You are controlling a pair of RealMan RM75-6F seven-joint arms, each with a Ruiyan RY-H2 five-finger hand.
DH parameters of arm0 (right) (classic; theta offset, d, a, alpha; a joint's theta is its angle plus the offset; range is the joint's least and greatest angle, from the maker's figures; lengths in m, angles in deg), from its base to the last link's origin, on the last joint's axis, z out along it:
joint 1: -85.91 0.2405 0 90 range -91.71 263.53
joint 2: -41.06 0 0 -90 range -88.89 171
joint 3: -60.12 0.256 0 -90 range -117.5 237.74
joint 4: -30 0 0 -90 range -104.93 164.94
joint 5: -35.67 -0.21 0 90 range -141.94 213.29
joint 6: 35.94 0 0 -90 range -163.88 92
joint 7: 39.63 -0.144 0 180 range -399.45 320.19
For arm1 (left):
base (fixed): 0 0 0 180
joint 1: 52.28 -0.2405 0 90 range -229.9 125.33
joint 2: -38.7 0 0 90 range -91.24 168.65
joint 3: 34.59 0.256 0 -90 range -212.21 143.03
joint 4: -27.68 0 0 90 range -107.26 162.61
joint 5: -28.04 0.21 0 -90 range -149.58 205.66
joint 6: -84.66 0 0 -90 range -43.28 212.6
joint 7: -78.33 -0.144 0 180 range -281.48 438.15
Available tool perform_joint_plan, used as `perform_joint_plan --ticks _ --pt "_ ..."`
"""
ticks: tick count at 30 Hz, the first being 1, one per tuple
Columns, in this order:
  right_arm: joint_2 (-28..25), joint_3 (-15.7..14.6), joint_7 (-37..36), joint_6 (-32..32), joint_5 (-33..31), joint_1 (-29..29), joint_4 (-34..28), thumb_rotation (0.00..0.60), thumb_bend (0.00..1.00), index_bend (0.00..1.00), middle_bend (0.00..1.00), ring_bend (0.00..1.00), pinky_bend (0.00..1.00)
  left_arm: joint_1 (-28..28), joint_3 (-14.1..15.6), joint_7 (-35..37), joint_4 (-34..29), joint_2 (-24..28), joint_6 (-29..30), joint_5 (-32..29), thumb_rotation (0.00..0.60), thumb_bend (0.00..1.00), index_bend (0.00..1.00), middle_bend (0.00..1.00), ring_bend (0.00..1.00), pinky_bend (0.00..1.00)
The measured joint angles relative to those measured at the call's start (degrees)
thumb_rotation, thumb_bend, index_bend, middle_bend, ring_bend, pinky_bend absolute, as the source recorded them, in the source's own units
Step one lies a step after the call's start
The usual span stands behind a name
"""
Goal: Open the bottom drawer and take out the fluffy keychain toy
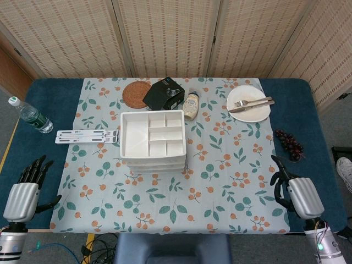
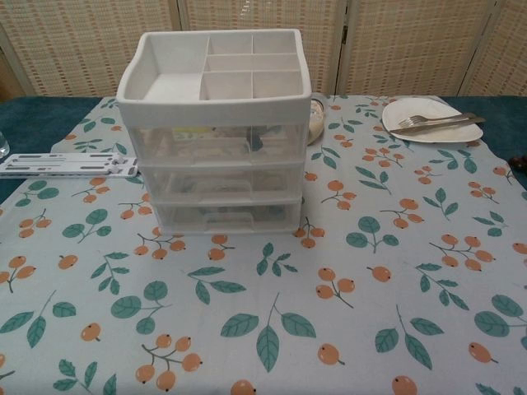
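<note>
While both hands rest at the near corners of the table, nothing of the task is yet begun. Furthest left, the left hand (image 1: 25,192) lies off the edge of the patterned cloth (image 1: 220,181), fingers spread and holding nothing. Moving inward, the drawer unit (image 1: 152,138) stands left of the table's centre, its three clear drawers facing the robot; the bottom drawer (image 2: 226,216) is closed, its front running side to side across the robot's view. The fluffy keychain toy cannot be made out through the cloudy plastic, so presumably it sits inside that lowest drawer. Furthest right, the right hand (image 1: 297,192) rests near the cloth's edge, fingers loosely apart and empty. Judging from the head view, the drawer lies ahead of both hands and between them, the left hand looking slightly nearer; either must reach forward and inward to hook the drawer front.
</note>
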Motion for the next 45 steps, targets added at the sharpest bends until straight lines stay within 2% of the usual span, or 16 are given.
perform_joint_plan --ticks 9,13,16,18,20,23,30,33,39,45 --pt "0.69 -0.79 -1.69 -3.28 0.51 2.07 -1.26 0.6 0.77 0.03 0.53 0.54 0.61 0.0 0.09 -0.55 -0.53 0.38 -0.06 0.19 0.6 0.19 0.09 0.0 0.03 0.12" --pt "1.02 -0.93 -2.75 -5.89 -0.18 3.34 -2.71 0.6 0.77 0.03 0.57 0.61 0.85 -0.23 -0.02 -0.2 -0.58 0.66 0.2 -0.03 0.6 0.19 0.09 0.0 0.03 0.11" --pt "1.47 -0.9 -6.43 -10.93 -2.94 5.45 -4.83 0.6 0.77 0.02 0.62 0.71 0.96 -0.2 0.15 -0.31 -0.48 0.74 -0.17 -0.04 0.6 0.19 0.09 0.0 0.03 0.12" --pt "1.7 -0.66 -11.13 -15.53 -5.57 7.35 -6.22 0.6 0.77 0.01 0.67 0.8 0.99 -0.2 0.22 -0.21 -0.45 0.84 -0.3 -0.08 0.6 0.19 0.09 0.0 0.03 0.12" --pt "1.9 -0.26 -16.06 -20.31 -8.32 9.32 -7.22 0.6 0.78 0.0 0.72 0.9 1.0 -0.23 0.19 -0.13 -0.42 0.92 -0.3 -0.19 0.6 0.19 0.09 0.0 0.03 0.12" --pt "2.44 0.93 -24.76 -29.46 -13.85 13.21 -8.42 0.6 0.83 0.0 0.8 0.99 1.0 -0.3 0.06 0.08 -0.32 1.12 -0.29 -0.54 0.6 0.19 0.09 0.0 0.03 0.12" --pt "5.52 6.59 -43.2 -49.95 -30.45 22.61 -8.9 0.6 0.9 0.0 0.83 1.0 1.0 -0.31 -0.18 0.66 -0.06 1.7 -0.65 -1.19 0.6 0.19 0.09 0.0 0.03 0.11" --pt "7.96 9.39 -48.23 -57.01 -34.34 25.72 -7.19 0.6 0.91 0.0 0.83 1.0 1.0 -0.2 -0.24 0.89 0.04 1.86 -0.92 -1.31 0.6 0.19 0.09 0.0 0.03 0.12" --pt "15.11 13.43 -51.86 -63.72 -39.96 30.47 -0.34 0.6 0.92 0.0 0.83 1.0 1.0 -0.05 -0.38 1.02 0.18 1.89 -1.13 -1.47 0.6 0.19 0.09 0.0 0.03 0.12" --pt "20.87 15.58 -53.24 -67.91 -46.16 35.46 6.6 0.6 0.92 0.0 0.82 1.0 1.0 -0.2 -0.42 1.04 0.32 1.91 -1.08 -1.81 0.6 0.19 0.09 0.0 0.03 0.11"
